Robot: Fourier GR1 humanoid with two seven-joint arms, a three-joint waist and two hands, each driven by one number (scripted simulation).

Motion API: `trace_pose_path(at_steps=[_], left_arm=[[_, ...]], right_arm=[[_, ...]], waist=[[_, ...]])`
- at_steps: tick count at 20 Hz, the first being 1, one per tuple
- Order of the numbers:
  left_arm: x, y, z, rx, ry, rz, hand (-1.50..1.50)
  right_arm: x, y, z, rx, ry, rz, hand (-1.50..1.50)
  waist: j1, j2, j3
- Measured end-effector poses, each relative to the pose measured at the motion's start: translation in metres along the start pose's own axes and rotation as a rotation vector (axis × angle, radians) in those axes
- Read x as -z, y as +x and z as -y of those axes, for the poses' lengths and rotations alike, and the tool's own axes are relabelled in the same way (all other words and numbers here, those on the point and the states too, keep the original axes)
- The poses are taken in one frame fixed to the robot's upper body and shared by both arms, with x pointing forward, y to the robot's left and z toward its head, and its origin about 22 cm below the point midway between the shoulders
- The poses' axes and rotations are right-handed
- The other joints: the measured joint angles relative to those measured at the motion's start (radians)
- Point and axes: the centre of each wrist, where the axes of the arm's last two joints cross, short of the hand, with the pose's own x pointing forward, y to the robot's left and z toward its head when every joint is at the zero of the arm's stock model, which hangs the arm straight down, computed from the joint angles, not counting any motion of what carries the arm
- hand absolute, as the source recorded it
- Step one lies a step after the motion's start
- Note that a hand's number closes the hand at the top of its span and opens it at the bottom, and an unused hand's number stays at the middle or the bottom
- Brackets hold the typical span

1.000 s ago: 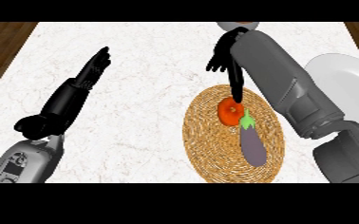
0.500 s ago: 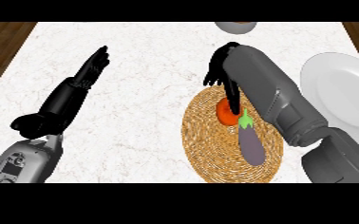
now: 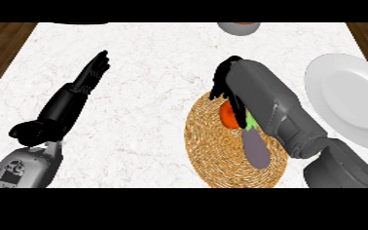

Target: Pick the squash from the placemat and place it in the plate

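Observation:
An orange-red squash (image 3: 227,117) lies on a round woven placemat (image 3: 207,152), with a purple eggplant (image 3: 256,149) with a green stem right beside it. My right hand (image 3: 226,78) hangs directly over the squash, open, with its fingers pointing down at the squash's far side. The black thumb hides the squash's right part. A white plate (image 3: 343,97) sits at the right edge, with nothing on it. Over the counter's left side, my left hand (image 3: 90,73) rests open with its fingers straight.
A grey bowl (image 3: 239,28) stands at the far edge, behind the placemat. Dark wood floor shows past the counter's left and right corners. White marble counter (image 3: 151,63) spreads between the two arms.
My right hand has come back from the far side and lowered over the squash. Its forearm now covers more of the placemat. The left arm has stayed still.

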Motion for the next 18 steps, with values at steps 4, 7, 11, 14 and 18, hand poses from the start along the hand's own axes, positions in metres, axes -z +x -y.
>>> trace_pose_path(at_steps=[4,7,11,14,18], left_arm=[[0.0,0.004,-0.001,0.002,0.0,-0.004,0.0],[-0.002,0.004,-0.007,0.002,0.009,-0.003,0.0],[-0.005,0.002,-0.003,0.001,0.016,-0.012,0.0],[-0.005,-0.002,-0.004,0.005,0.018,-0.013,0.0],[-0.004,0.001,-0.007,0.0,0.018,-0.01,0.0]], right_arm=[[0.007,0.001,-0.004,-0.028,0.012,0.004,-1.5],[0.011,0.004,-0.007,-0.048,0.023,0.01,-1.5],[0.015,0.002,-0.01,-0.068,0.029,0.017,-1.5],[0.019,0.004,-0.013,-0.09,0.03,0.01,-1.5],[0.022,0.004,-0.019,-0.14,0.016,0.006,1.5]], waist=[[-0.005,-0.011,-0.002],[-0.014,-0.017,-0.002],[-0.015,-0.021,-0.001],[-0.017,-0.026,-0.003],[-0.019,-0.03,-0.005]])
